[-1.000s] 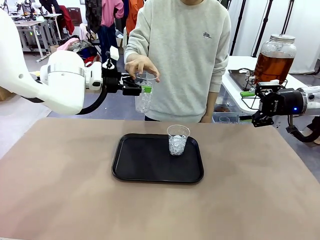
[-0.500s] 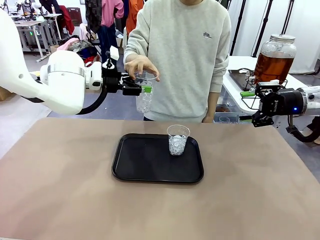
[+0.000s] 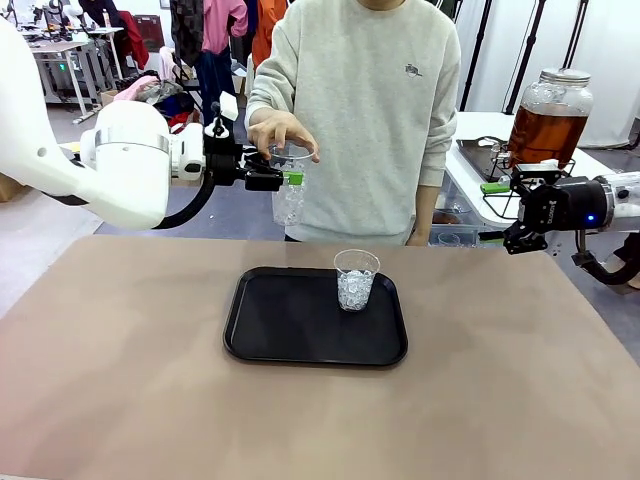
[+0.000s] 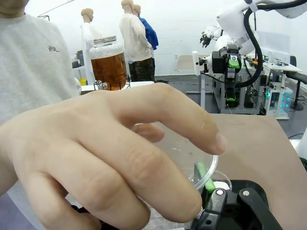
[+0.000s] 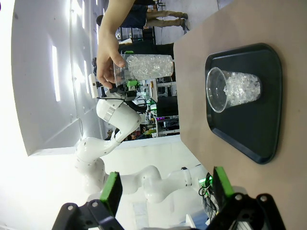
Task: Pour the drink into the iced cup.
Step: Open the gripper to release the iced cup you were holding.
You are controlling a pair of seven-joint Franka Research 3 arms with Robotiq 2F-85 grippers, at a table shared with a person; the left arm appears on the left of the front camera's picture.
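Pinching the raised cup (image 3: 287, 203), left fingers (image 3: 293, 178) are sharing it with a person's hand (image 3: 281, 130); right fingers (image 3: 494, 187) are hanging wide by the surface (image 3: 120, 380) edge, near the drink (image 3: 545, 135).

- Left claw (image 4: 144, 203) clamped on a clear cup (image 4: 192, 153), green pad (image 4: 204, 176) against the cup wall.
- Person's hand (image 4: 110, 153) just above the claw, fingers draped over the cup rim.
- Jar (image 4: 103, 42) of amber drink (image 4: 108, 72) far beyond, upper left.
- Tan table (image 4: 259, 143) ahead-right.

Black tray (image 3: 290, 335) on tan table (image 3: 120, 390), grey sweatshirt (image 3: 370, 130) beyond
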